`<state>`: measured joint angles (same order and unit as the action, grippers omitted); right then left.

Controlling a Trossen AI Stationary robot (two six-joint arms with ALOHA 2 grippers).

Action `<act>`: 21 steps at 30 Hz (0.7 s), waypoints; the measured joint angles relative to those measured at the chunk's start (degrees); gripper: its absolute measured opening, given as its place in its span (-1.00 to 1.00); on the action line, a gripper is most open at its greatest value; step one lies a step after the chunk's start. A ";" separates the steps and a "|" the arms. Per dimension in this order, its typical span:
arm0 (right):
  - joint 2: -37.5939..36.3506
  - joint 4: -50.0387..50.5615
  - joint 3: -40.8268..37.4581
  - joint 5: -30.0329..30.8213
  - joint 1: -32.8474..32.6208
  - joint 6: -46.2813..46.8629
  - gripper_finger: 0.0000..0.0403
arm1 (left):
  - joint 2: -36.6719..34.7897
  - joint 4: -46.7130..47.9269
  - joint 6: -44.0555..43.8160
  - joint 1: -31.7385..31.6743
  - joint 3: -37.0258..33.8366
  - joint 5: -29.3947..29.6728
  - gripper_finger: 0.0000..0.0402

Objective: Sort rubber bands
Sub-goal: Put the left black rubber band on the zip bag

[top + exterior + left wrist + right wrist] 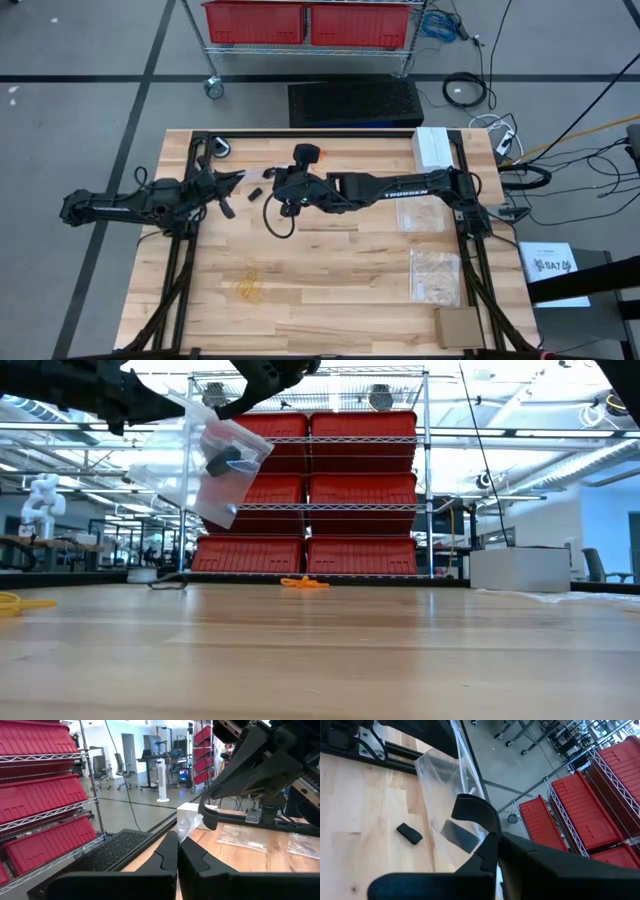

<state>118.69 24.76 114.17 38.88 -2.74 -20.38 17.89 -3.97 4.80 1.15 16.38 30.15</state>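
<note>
The orange rubber bands (304, 583) and yellow rubber bands (249, 288) are too small to count.

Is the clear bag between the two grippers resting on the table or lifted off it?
Lifted. In the low view the clear bag hangs well above the table, pinched by the left gripper and right gripper.

Landmark: the wooden table (330, 300). Just beyond its far edge, a black ridged mat (355, 102) on the floor. Farther back, a wire rack (310, 45) on casters with red bins (308, 22); in the low view the red bins fill three shelves behind the table. On the table's far right corner, a white box (432, 148). Along the table's right side, flat clear plastic bags (434, 272) lying one after another. At the near right corner, a brown cardboard piece (458, 326). Off the right edge, black cables (560, 160) on the floor and a white printed sheet (552, 268).
</note>
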 joint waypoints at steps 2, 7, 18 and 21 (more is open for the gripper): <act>-0.01 -0.51 0.00 0.03 -0.10 -0.33 -1.00 | 0.00 0.00 0.02 0.00 0.00 0.00 -1.00; -0.07 -0.73 0.00 0.24 -0.11 -0.89 -1.00 | 0.00 0.19 0.02 0.00 0.00 0.00 -1.00; -0.09 0.73 0.00 0.13 0.02 0.47 -1.00 | 0.00 -0.39 -1.22 0.00 0.00 0.00 -1.00; -0.09 2.27 0.00 -0.05 0.08 1.62 -1.00 | 0.15 -1.56 -1.56 0.00 0.00 0.00 -1.00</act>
<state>118.61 27.03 114.17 38.83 -2.66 -18.76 18.04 -5.53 3.24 1.15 16.38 30.15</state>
